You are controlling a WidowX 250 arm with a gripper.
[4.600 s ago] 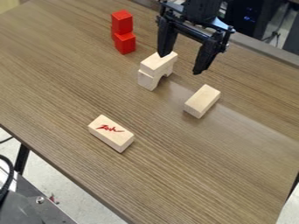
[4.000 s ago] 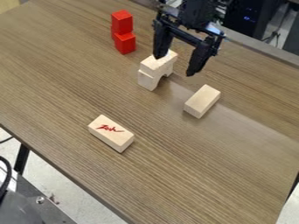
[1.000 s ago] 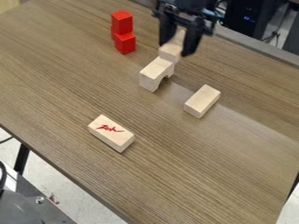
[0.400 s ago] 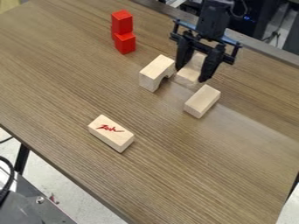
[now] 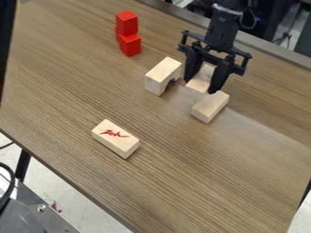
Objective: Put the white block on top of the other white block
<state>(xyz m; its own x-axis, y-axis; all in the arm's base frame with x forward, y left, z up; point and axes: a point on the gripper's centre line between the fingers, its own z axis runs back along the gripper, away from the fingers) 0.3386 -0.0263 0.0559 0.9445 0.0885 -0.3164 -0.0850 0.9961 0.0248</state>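
The gripper [image 5: 200,87] clamps a pale, oblong wooden block [image 5: 202,78] near another sharp-edged wooden block [image 5: 210,105].

plain blocks [image 5: 211,105] 2 | arched block [image 5: 162,72] 1 | marked block [image 5: 115,138] 1 | red blocks [image 5: 130,44] 2+

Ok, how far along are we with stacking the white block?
The pickup looks done: the gripper has a pale wooden block between its fingers. In hand is carrying it over; it shows close to the plain rectangular block, not squarely over it. Left, most likely: lower it onto that block, release and back away.
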